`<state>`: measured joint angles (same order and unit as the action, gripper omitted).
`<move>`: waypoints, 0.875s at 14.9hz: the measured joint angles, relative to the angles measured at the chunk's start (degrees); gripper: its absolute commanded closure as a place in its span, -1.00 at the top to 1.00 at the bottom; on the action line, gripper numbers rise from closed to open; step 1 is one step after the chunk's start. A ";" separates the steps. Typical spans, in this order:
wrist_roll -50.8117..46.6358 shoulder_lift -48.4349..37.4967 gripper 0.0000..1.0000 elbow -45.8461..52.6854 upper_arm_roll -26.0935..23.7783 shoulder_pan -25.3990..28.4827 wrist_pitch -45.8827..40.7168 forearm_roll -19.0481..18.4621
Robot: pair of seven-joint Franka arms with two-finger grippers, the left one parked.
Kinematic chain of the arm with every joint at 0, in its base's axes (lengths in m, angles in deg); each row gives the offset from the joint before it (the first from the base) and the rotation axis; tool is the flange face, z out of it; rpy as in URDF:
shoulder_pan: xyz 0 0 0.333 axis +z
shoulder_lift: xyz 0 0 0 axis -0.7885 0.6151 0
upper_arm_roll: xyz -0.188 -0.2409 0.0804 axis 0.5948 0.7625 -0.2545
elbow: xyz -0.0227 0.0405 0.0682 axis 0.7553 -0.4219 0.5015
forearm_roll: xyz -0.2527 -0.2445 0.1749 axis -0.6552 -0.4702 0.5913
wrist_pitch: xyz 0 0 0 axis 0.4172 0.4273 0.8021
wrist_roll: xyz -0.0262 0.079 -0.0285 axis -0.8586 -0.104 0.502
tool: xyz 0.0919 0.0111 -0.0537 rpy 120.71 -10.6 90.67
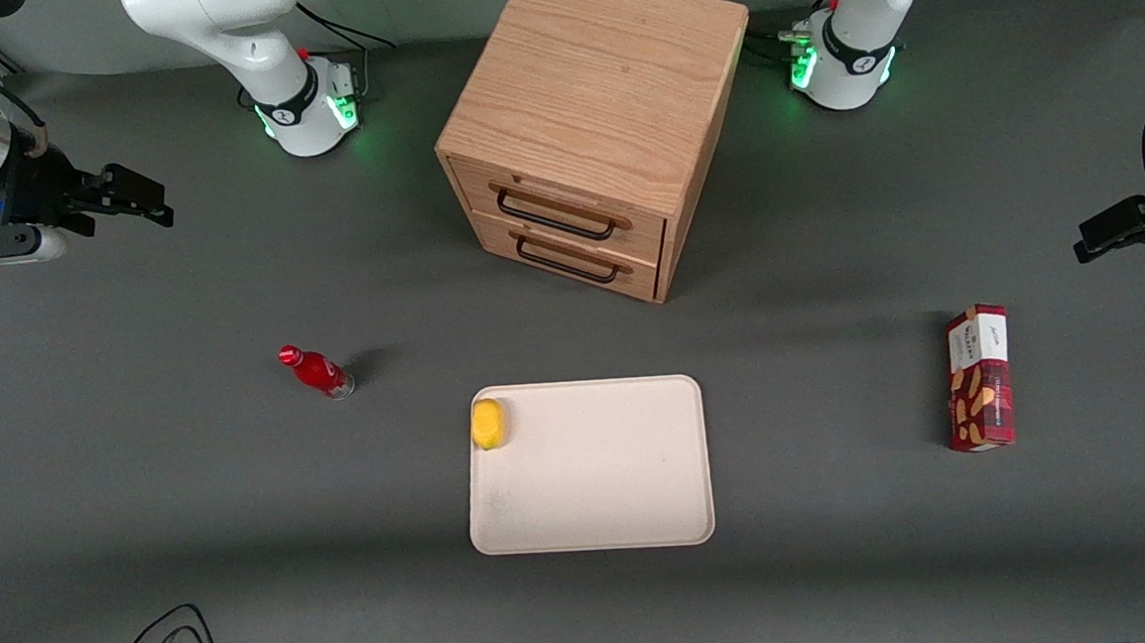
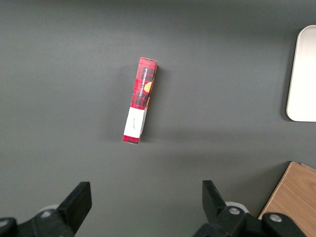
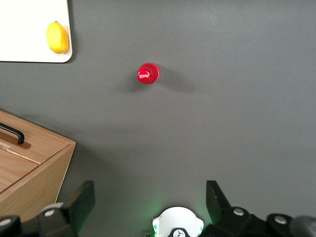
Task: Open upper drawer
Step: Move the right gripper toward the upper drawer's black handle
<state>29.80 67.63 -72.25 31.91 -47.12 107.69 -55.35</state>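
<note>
The boxy oak cabinet [image 1: 598,91] stands mid-table, farther from the front camera than the tray. Both drawers are shut. The upper drawer [image 1: 565,195] has a thin black wire handle [image 1: 554,215]; the lower drawer [image 1: 579,269] sits just under it. My right gripper [image 1: 150,203] is open and empty, held high above the table toward the working arm's end, well away from the cabinet. In the right wrist view the gripper [image 3: 149,197] hangs over bare table beside a corner of the cabinet [image 3: 34,168], where one end of a black handle [image 3: 13,134] shows.
A red bottle [image 1: 317,372] stands between my gripper and the tray; its cap shows in the right wrist view [image 3: 148,74]. A cream tray [image 1: 593,499] holds a lemon [image 1: 487,423]. A red biscuit box [image 1: 980,378] lies toward the parked arm's end.
</note>
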 measured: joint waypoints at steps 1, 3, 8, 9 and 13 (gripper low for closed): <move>0.00 0.00 1.00 0.06 0.00 0.03 -0.01 0.00; 0.00 -0.01 1.00 0.13 0.00 0.02 -0.01 0.00; 1.11 -0.01 1.00 1.77 0.00 0.02 -1.99 0.01; 1.73 0.00 1.00 1.95 0.00 0.03 -2.35 0.01; 2.89 0.90 1.00 2.50 -2.01 0.43 -2.39 0.15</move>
<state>32.69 68.52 -69.75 29.89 -46.69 105.30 -55.20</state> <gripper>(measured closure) 0.000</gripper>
